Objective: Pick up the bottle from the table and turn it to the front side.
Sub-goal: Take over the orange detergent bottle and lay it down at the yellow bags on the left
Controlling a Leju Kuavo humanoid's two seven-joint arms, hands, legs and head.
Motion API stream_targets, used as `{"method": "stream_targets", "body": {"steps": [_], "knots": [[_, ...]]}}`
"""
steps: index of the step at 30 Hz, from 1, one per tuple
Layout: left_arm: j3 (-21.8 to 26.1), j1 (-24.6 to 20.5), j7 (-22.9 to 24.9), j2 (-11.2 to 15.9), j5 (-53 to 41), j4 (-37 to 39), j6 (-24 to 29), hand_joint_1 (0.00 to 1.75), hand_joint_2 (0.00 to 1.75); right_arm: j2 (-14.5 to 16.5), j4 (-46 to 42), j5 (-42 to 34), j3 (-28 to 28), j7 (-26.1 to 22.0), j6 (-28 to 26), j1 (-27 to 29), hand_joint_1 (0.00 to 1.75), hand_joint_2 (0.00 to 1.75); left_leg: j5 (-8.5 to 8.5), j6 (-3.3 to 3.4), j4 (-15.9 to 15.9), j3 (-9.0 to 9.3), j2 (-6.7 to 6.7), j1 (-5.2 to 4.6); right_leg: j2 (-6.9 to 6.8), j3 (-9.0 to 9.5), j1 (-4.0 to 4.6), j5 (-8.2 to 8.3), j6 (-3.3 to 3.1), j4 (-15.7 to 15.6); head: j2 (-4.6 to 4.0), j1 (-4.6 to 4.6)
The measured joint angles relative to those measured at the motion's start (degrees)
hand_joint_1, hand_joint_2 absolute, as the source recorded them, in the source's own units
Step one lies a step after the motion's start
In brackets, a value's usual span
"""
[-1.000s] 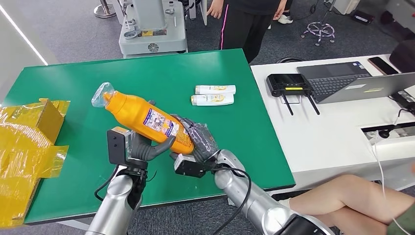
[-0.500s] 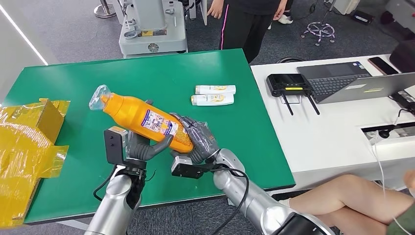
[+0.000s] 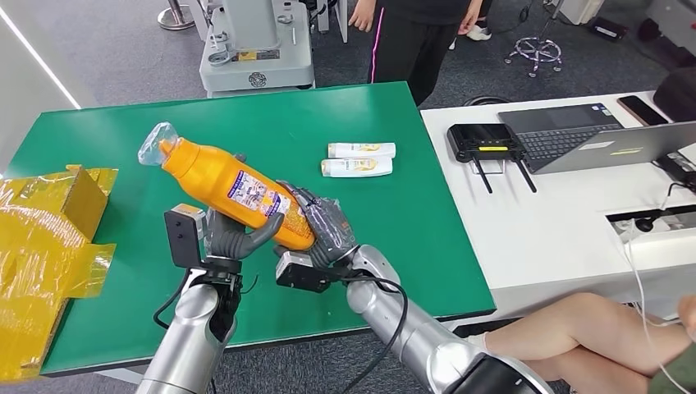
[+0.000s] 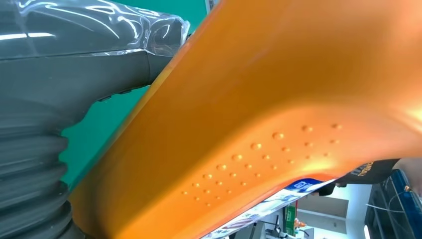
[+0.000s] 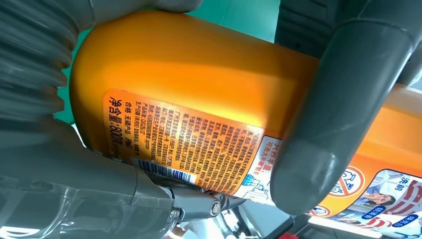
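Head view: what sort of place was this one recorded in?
Probably a robotics lab or test office: a green work table, a white desk with a laptop, and a grey machine base on the floor.

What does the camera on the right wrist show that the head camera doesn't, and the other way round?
Right wrist view alone: fine print and a barcode on the label, with a grey thumb across it.
Head view alone: two small white tubes, a laptop, a person standing behind.
Both: the green table; the orange bottle, held by the right hand and left hand.
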Motion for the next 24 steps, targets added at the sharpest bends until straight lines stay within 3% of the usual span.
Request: {"method": "stream_targets", "body": {"steps": [24], "knots": [[0.6, 0.1, 0.0, 0.0, 0.0, 0.2, 0.7, 0.0, 1.75, 0.4, 1.9, 1.2, -0.3, 1.6, 2.2, -0.3, 1.75, 1.75, 0.0, 0.0, 0.0, 0.0, 0.01, 0.0, 0.01, -0.03, 0.0, 0.0, 0.0, 0.0, 0.0, -0.01]]}}
